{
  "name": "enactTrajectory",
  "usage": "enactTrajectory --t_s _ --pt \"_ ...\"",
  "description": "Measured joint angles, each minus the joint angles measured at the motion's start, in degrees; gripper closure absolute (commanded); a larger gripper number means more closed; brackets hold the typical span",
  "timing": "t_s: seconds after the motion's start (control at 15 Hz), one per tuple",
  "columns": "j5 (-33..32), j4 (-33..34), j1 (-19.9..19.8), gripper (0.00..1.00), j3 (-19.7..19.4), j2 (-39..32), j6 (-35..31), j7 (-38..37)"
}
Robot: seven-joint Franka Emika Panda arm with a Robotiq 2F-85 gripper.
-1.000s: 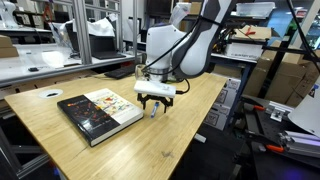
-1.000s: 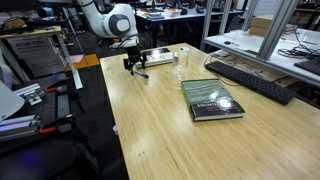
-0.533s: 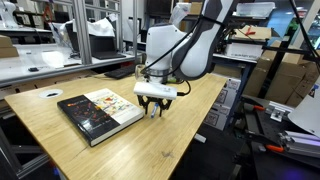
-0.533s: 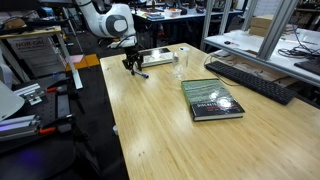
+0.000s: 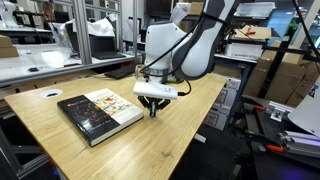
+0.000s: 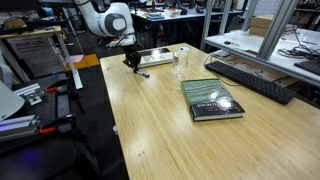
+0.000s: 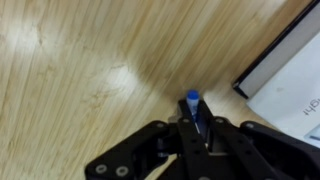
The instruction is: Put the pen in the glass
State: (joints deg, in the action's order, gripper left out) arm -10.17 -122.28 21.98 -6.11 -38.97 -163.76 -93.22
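In the wrist view my gripper (image 7: 197, 128) is shut on the pen (image 7: 192, 100). The pen's blue end sticks out past the black fingertips, just over the wooden table (image 7: 70, 70). In both exterior views the gripper (image 5: 153, 110) (image 6: 131, 66) points down at the table's far end, and the pen can be made out there. The clear glass (image 6: 181, 66) stands on the table a short way from the gripper, near the white slab. From the opposite exterior camera the glass is hidden behind the arm.
A flat white slab with a dark edge (image 7: 290, 70) (image 6: 158, 57) lies close beside the gripper. A book (image 5: 98, 112) (image 6: 212, 99) rests mid-table. A black keyboard (image 6: 250, 78) sits on the same table. The table edge (image 5: 205, 125) runs near the gripper.
The jaws have gone from wide open to shut, closing on the pen. The arm has stayed over the same spot on the table.
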Motion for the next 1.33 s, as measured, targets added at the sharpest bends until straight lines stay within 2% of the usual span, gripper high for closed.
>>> enactTrajectory --t_s 0.33,0.6,0.73,0.87,1.0,1.2,1.33 --pt "0.62 -0.01 0.94 0.97 -1.13 0.67 0.17 0.00" --pt "0.65 -1.04 0.71 0.97 -3.55 4.77 1.18 0.31" --pt "0.70 -1.72 -0.19 0.97 -3.41 7.53 2.09 2.19" --pt "1.96 -2.34 -2.41 0.97 -1.32 10.32 2.27 6.89" --pt "5.74 -3.03 -6.35 0.97 3.11 13.13 2.18 14.69" --pt "14.83 -3.71 -12.27 0.97 9.83 17.09 2.68 27.21" --pt "20.73 -3.66 -14.66 0.97 12.22 19.28 5.19 33.57"
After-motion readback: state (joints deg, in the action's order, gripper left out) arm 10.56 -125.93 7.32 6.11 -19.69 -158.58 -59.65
